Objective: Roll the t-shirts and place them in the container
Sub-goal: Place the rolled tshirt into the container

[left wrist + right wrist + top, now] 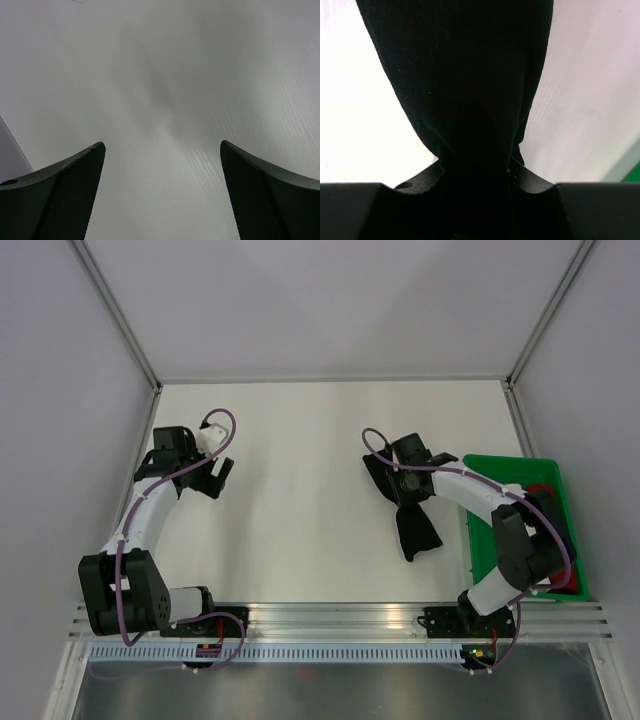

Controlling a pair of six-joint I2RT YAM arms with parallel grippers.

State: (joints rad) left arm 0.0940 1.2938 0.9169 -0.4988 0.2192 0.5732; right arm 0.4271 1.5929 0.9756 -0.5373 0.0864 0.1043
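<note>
A black t-shirt (414, 525) hangs bunched from my right gripper (398, 480), right of the table's centre, its lower end trailing toward the near edge. In the right wrist view the black t-shirt (465, 85) fills the middle and is pinched between the jaws of the right gripper (476, 172). My left gripper (218, 478) is at the far left of the table, away from the shirt. In the left wrist view the left gripper (162, 145) is open with only bare white table between its fingers (75, 190).
A green bin (520, 525) stands at the right edge of the table under my right arm, with something red (562, 585) inside it. Grey walls enclose the white table (300, 490) on three sides. An aluminium rail (340, 618) runs along the near edge.
</note>
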